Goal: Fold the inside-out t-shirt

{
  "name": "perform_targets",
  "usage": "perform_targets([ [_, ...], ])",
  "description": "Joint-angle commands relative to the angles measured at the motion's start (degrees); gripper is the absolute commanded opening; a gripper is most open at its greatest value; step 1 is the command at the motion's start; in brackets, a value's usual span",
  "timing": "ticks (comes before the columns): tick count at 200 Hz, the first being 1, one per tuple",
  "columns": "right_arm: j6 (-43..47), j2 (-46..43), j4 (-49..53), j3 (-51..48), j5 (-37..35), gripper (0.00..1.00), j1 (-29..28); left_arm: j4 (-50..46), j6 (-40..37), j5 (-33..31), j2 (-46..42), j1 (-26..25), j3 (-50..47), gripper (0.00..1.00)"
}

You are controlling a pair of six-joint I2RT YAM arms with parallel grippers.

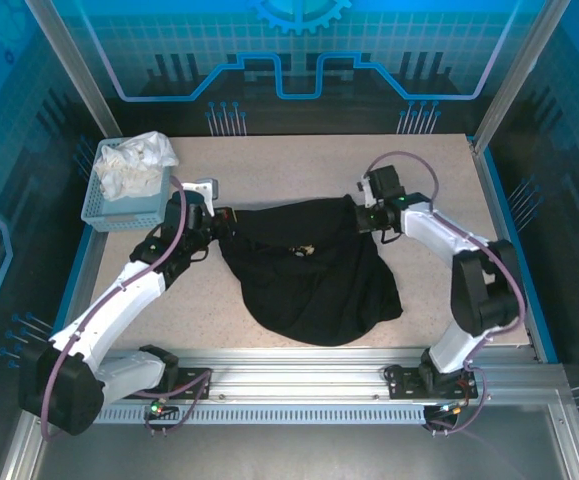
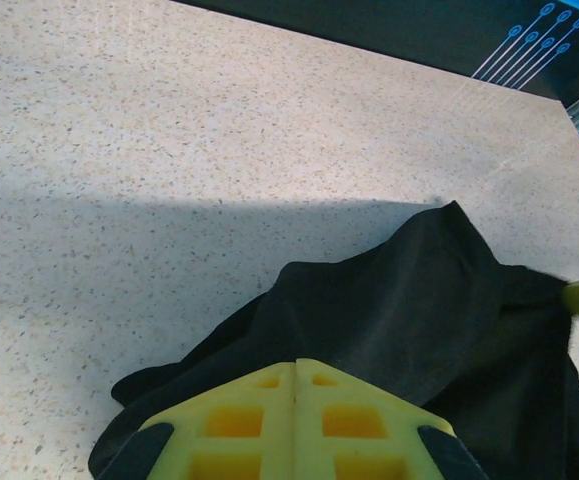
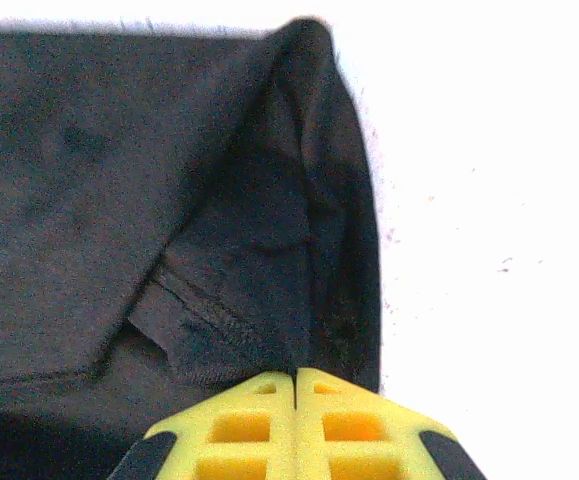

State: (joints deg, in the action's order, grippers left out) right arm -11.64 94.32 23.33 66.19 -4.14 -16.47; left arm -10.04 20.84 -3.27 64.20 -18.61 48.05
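The inside-out t-shirt (image 1: 314,280) lies as a rumpled black heap in the middle of the table. Its far edge runs between my two grippers. My left gripper (image 1: 221,215) is at the shirt's far left corner. In the left wrist view its yellow jaws (image 2: 296,365) are pressed together with the black fabric (image 2: 419,300) bunched right at their tips. My right gripper (image 1: 369,215) is at the far right corner. In the right wrist view it (image 3: 296,373) is shut on a folded, stitched hem of the shirt (image 3: 119,180).
A blue basket (image 1: 97,205) holding a white cloth (image 1: 134,160) stands at the table's far left, just behind my left arm. Bare speckled tabletop (image 1: 289,165) stretches behind the shirt. A metal rail (image 1: 299,365) runs along the near edge.
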Motion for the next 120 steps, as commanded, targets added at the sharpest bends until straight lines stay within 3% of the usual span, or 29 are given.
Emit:
perform_targets([
  [1,-2.71,-3.71,-4.2,-1.37,8.54,0.0,0.36,0.96,0.2,-1.25,0.3,0.33,-1.18,0.0],
  [60,-4.34,-9.07,-6.35,-5.1,9.76,0.0,3.15,1.02,0.08,-0.68,0.24,0.33,-1.26,0.0],
  [90,-8.16,-17.55,-8.94,-6.4,15.68,0.0,8.26,-0.74,2.75,-1.1,-0.99,1.17,0.63,0.0],
  [120,-10.82,-26.76,-10.21,-0.71,16.96,0.0,10.14,4.1,6.79,-1.27,-5.84,2.33,3.41,0.0],
])
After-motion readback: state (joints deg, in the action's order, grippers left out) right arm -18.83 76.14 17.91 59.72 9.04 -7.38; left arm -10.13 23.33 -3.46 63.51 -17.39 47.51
